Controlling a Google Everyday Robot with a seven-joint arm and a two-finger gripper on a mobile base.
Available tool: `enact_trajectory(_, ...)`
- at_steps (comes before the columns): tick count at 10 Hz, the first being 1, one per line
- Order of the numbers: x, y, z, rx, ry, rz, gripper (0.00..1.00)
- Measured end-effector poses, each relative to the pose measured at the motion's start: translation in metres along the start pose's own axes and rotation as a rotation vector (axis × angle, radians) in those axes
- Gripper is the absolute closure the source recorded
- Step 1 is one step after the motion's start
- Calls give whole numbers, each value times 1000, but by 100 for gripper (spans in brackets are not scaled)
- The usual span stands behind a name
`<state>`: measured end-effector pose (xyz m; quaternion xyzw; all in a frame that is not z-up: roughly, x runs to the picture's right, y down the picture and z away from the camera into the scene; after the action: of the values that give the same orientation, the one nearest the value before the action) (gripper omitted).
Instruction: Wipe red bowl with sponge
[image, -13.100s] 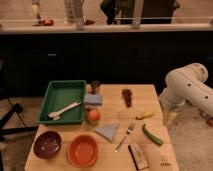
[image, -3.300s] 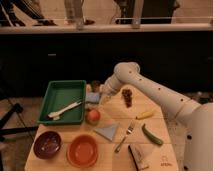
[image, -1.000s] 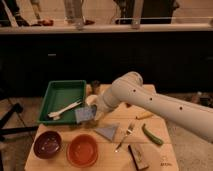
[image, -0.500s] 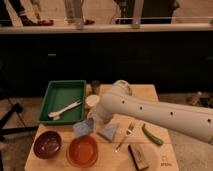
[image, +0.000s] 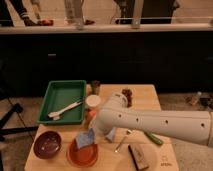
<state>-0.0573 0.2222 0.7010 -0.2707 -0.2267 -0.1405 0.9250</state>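
Note:
The red bowl (image: 80, 156) sits at the table's front edge, left of centre. The light blue sponge (image: 85, 140) is over the bowl's far rim, at or just above its inside. My gripper (image: 91, 134) is at the end of the white arm (image: 150, 122), which reaches in from the right. It is shut on the sponge's right side, mostly hidden by the wrist.
A dark maroon bowl (image: 47, 145) stands left of the red one. A green tray (image: 60, 92) with a white utensil (image: 65, 109) is at the back left. A grey-blue cloth (image: 111, 134), fork (image: 121, 142), brown block (image: 138, 156) and green vegetable (image: 153, 138) lie right of the bowl.
The arm has carried the sponge forward and down, from beside the tray to over the red bowl. The bowls and other items have not moved.

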Motion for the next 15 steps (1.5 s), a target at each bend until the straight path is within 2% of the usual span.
enact_trajectory(3,-9,9,10,-21,0,-12,100)
enact_trajectory(10,-11,8,11,-12,4,-16,100)
enact_trajectory(12,-28,7,21,-12,8,-28,100)
enact_trajectory(15,-33,13,25,-13,21,-30,100)
